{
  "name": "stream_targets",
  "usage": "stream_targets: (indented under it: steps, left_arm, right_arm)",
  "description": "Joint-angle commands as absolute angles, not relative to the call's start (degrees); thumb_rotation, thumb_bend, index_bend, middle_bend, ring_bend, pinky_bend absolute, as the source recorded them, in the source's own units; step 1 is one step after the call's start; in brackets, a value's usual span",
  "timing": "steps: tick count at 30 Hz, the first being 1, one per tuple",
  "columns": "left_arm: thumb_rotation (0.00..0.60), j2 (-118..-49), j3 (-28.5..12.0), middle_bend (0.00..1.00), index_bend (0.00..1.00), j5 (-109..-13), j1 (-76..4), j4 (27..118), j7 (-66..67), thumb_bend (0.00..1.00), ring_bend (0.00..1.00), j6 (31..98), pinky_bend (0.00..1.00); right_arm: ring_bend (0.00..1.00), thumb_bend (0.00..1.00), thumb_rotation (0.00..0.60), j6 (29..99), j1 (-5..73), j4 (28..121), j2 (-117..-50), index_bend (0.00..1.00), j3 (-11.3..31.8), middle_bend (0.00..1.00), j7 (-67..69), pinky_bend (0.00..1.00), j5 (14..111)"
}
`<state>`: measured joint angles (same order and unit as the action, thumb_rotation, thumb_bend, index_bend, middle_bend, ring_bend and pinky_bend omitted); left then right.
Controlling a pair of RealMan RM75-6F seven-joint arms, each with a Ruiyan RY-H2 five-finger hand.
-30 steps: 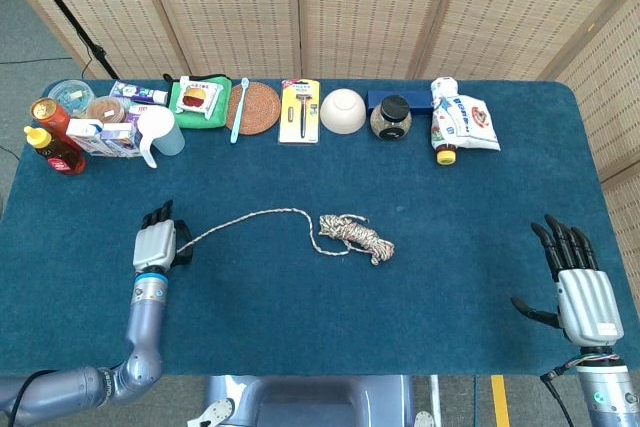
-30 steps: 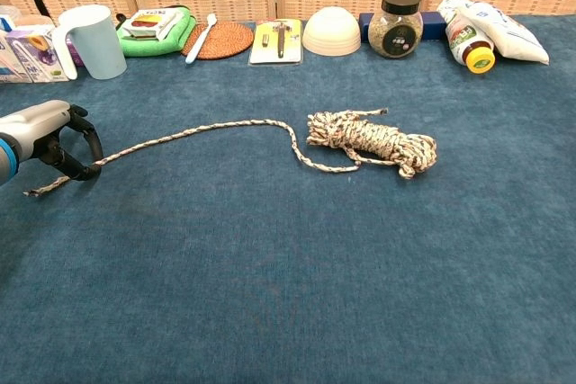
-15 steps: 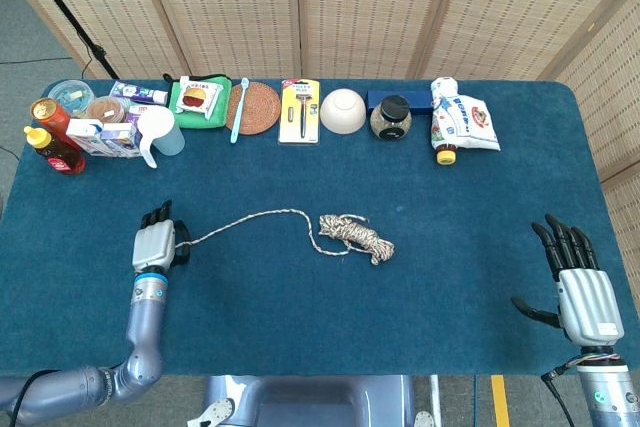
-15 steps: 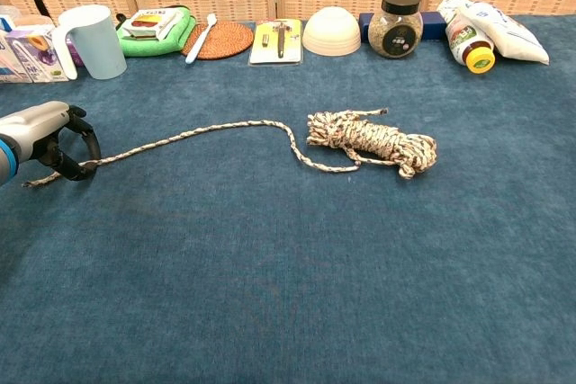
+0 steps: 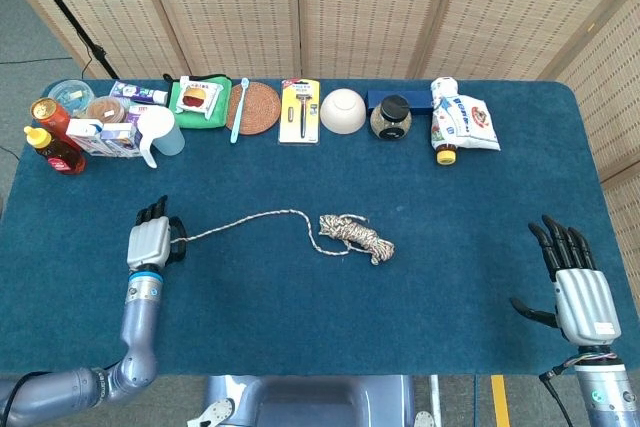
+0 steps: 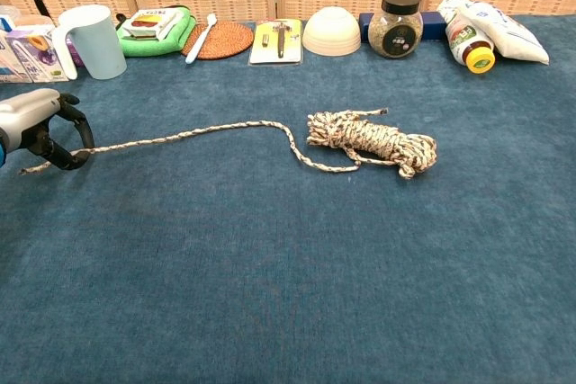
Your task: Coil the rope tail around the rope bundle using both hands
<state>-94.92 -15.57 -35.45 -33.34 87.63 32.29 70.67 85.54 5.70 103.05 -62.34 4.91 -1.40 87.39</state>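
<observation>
At the far left of the blue surface (image 5: pixel 300 297), the left hand (image 5: pixel 148 242) lies low, its fingers (image 6: pixel 56 143) curled around the tail (image 6: pixel 180 137) near its free end, so the tail is pinched in that hand; a short stub of rope sticks out past the fingers toward the left edge in the chest view. From the hand the tail runs right across the cloth in a shallow arc, rises to a small hump, then bends down and hooks back into the bundle (image 5: pixel 357 235). The bundle (image 6: pixel 373 141) lies flat near the middle of the surface, a loose oblong coil slanting down to the right, well apart from both hands.

Along the back edge, left to right, stand a red bottle (image 5: pixel 52 142), a white cup (image 5: pixel 160 132), a green pack (image 5: pixel 200 97), a round woven mat (image 5: pixel 258 107) with a toothbrush (image 5: pixel 238 107) beside it, a razor card (image 5: pixel 299 110), an upturned white bowl (image 5: pixel 343 110), a dark-lidded jar (image 5: pixel 391 117) and a white bag (image 5: pixel 465 122).

At the far right, near the front edge, the right hand (image 5: pixel 578 282) hovers palm down with fingers spread and straight, thumb out to the side, holding nothing. It shows only in the head view.
</observation>
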Motion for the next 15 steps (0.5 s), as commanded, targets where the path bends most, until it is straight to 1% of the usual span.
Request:
stream_targets:
  steps: [1, 5, 8, 9, 11, 15]
  left_arm:
    - [0.6, -93.8, -15.9, 0.0, 0.57, -36.3, -33.2, 88.8, 31.7, 0.45, 0.0, 70.8, 0.0]
    - [0.6, -91.5, -16.6, 0.0, 0.57, -37.3, -33.6, 90.6, 31.8, 0.45, 0.0, 70.2, 0.0]
    - [0.6, -89.7, -17.5, 0.0, 0.57, -37.8, -34.2, 91.8, 32.5, 0.45, 0.0, 70.3, 0.0]
    - [0.6, -89.0, -17.9, 0.0, 0.57, -37.9, -34.5, 92.4, 32.8, 0.45, 0.0, 70.4, 0.0]
    - [0.6, -87.3, -19.5, 0.0, 0.57, -38.4, -35.5, 94.4, 33.7, 0.45, 0.0, 70.9, 0.0]
    - [0.6, -85.8, -20.4, 0.0, 0.57, -37.7, -36.3, 96.8, 34.8, 0.45, 0.0, 71.3, 0.0]
  right_arm:
    - [0.0, 0.0, 0.6, 85.1, 5.9, 103.0, -62.6, 0.0, 4.8, 0.0, -1.8, 0.0, 87.3]
    - [0.0, 0.0, 0.6, 83.7, 6.6, 103.6, -62.9, 0.0, 4.7, 0.0, -2.6, 0.0, 86.9]
    - [0.0, 0.0, 0.6, 80.8, 8.1, 104.9, -62.3, 0.0, 5.3, 0.0, -3.1, 0.0, 85.2]
    - [0.0, 0.0, 0.6, 79.1, 9.0, 105.7, -61.9, 0.0, 5.8, 0.0, -3.1, 0.0, 84.0]
    - [0.0, 0.0, 0.6, 72.5, 12.9, 107.8, -61.0, 0.0, 7.6, 0.0, -2.4, 0.0, 80.4]
    - [0.0, 0.0, 0.6, 66.8, 16.4, 110.4, -59.9, 0.0, 9.0, 0.0, -2.7, 0.0, 76.7]
